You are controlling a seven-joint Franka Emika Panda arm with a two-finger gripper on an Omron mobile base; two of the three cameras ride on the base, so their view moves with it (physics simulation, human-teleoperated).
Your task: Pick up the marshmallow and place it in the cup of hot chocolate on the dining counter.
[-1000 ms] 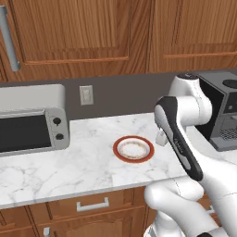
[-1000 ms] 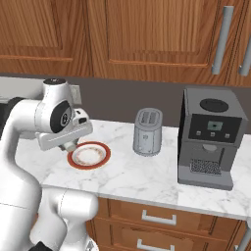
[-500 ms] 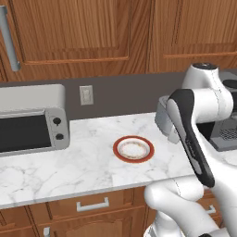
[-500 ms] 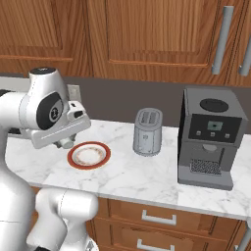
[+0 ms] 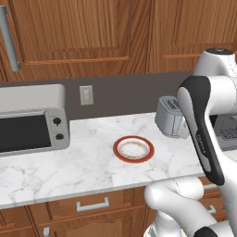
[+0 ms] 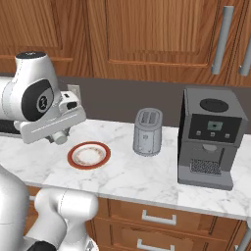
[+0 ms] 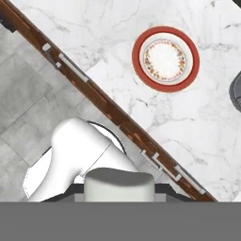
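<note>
The marshmallow (image 7: pixel 118 182) is, as I judge it, the pale soft lump at the bottom of the hand view, sitting between the two dark tips of the gripper (image 7: pixel 118 189). The jaws are closed narrow on it, so I take it as held. It is high above the counter (image 5: pixel 83 162).

The plate (image 7: pixel 137 59) lies far below the hand, and its middle has only the small printed pattern, with nothing lying on it.

What has changed in the last second is the height of the arm. A second ago the hand was low, just over the plate. Now, in the right base view, it is lifted well above the plate and a little to the side of it. In the left base view the arm has swung up and away, so the toaster (image 6: pixel 147 131), which it covered before, is in plain sight. The plate, the toaster, the coffee machine (image 6: pixel 211 137) and the oven (image 5: pixel 30 118) keep their places in both base views, so the base has not driven.

For the task this means the picking part looks done and the carrying part begins. This counter has drawers under it and is the lower kitchen one, so I think the base must drive to the dining counter next. The lump is small and soft, so it could slip if the grip loosens on the way.
</note>
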